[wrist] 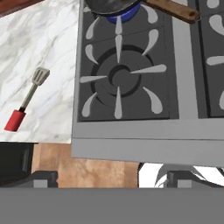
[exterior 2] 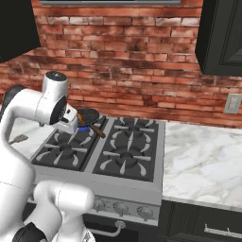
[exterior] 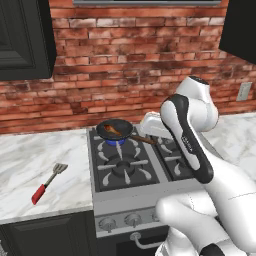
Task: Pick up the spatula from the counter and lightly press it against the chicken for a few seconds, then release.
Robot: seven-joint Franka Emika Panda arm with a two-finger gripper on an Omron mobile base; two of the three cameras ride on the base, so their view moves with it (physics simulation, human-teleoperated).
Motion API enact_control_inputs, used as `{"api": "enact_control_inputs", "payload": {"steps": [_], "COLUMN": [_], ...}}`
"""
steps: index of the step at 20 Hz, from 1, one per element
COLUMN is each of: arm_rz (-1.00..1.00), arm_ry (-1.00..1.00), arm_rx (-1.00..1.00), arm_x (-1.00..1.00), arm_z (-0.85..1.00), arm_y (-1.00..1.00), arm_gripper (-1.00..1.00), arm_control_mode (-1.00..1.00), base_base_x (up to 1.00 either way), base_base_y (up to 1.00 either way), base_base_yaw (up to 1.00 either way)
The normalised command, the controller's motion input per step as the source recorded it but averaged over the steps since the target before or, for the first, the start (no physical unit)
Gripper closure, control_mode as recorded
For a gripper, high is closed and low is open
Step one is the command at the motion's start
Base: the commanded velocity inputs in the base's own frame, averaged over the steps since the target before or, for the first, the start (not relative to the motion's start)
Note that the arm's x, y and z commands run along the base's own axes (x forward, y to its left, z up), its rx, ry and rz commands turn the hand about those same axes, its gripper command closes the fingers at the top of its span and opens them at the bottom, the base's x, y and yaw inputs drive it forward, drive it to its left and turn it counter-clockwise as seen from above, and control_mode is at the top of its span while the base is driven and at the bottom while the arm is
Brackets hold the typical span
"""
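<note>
The spatula [exterior: 49,183], with a red handle and a slotted metal head, lies flat on the marble counter [exterior: 30,165] left of the stove. In the hand view the spatula [wrist: 26,104] is at the left, with the red grip nearest the counter's front edge. A dark pan [exterior: 115,130] sits on the rear left burner over a blue flame and holds a brownish chicken piece [exterior: 112,131]. My gripper [wrist: 112,177] hangs over the stove's front left part, open wide and empty. It is well to the right of the spatula.
The pan's brown wooden handle [wrist: 173,9] sticks out toward the stove's middle. The front left burner grate [wrist: 119,78] lies under the hand. Knobs [exterior: 132,219] line the stove front. Dark cabinets [exterior: 25,40] hang above, and marble counter [exterior 2: 203,160] extends right of the stove.
</note>
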Motion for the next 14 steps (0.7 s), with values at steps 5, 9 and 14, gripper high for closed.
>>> {"api": "enact_control_inputs", "payload": {"steps": [5,9,14], "arm_rz": [0.0,0.0,0.0], "arm_ry": [-0.01,-0.03,0.0], "arm_rx": [-0.01,-0.08,-0.06], "arm_x": [-0.07,0.0,-0.05], "arm_z": [-0.02,-0.13,-0.01], "arm_y": [0.6,0.55,0.61], "arm_gripper": [-1.0,-1.0,-1.0], "arm_control_mode": [-1.0,-1.0,-1.0], "base_base_x": [0.0,0.0,0.0], "base_base_y": [0.0,0.0,0.0], "base_base_yaw": [0.0,0.0,0.0]}}
